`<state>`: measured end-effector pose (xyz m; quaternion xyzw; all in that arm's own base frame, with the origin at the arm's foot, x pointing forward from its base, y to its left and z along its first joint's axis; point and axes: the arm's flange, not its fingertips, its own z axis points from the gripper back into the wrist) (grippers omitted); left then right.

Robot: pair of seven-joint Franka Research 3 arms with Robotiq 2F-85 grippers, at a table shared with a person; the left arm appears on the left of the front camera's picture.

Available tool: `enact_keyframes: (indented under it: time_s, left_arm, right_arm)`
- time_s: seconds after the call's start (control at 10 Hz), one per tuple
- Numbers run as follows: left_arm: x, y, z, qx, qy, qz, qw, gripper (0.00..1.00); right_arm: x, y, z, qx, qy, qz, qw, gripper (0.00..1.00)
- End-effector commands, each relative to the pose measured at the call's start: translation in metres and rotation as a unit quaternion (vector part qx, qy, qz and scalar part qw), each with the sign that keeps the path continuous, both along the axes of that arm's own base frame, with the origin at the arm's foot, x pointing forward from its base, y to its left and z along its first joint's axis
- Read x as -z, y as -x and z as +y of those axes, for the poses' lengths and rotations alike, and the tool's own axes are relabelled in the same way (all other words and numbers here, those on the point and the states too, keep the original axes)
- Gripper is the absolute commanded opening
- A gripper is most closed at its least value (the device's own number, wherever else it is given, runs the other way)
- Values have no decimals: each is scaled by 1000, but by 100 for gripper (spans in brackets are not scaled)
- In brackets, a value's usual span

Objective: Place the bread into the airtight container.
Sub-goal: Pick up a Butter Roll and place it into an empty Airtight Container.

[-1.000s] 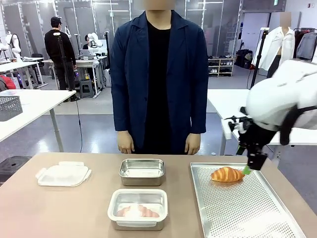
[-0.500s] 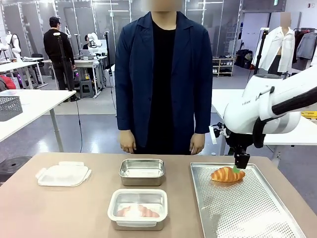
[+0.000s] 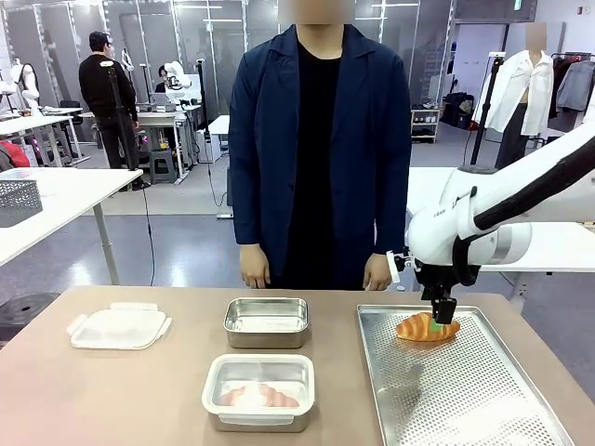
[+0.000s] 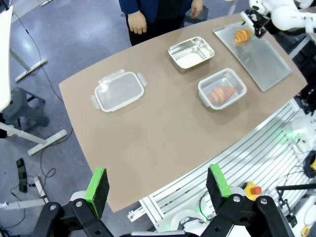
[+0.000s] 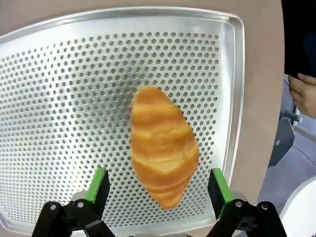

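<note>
On the far end of a perforated silver metal baking tray (image 3: 465, 390), at the right side of the tan surface (image 3: 112, 400): a golden-brown croissant (image 3: 427, 326), lying flat, outside both containers. Directly above it, the right gripper (image 3: 443, 314), pointing down, jaws released and spread wide, green pads (image 5: 100, 181) flanking the pastry without touching it. High above the near edge of the surface, the left gripper (image 4: 158, 182), jaws likewise released, nothing between them. At mid-surface, an empty rectangular steel container (image 3: 267, 321). Just nearer, a second rectangular steel container (image 3: 258, 391) with a brownish pastry inside, hazy as though under a clear cover. Off to the left, well apart, a translucent white plastic lid (image 3: 119, 327) with clip tabs, lying flat. Beyond the far edge, a person in a dark blue jacket (image 3: 321, 139), arms hanging down, touching nothing.
</note>
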<state>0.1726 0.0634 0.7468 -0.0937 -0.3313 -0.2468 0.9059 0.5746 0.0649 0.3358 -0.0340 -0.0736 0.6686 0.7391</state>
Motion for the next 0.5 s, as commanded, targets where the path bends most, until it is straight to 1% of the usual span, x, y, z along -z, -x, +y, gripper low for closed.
enact_keyframes:
  time_s: [0.0,0.1,0.4]
  left_arm:
    - [-2,-1,-2,4,1,-6,1000,100]
    - [-2,-1,-2,4,1,-6,1000,100]
    - [-2,-1,-2,4,1,-6,1000,100]
  right_arm:
    - [12,-12,1,-21,10,-19,1000,100]
    - [21,-16,2,-28,21,-20,999,100]
    - [37,-26,1,-27,3,-4,1000,100]
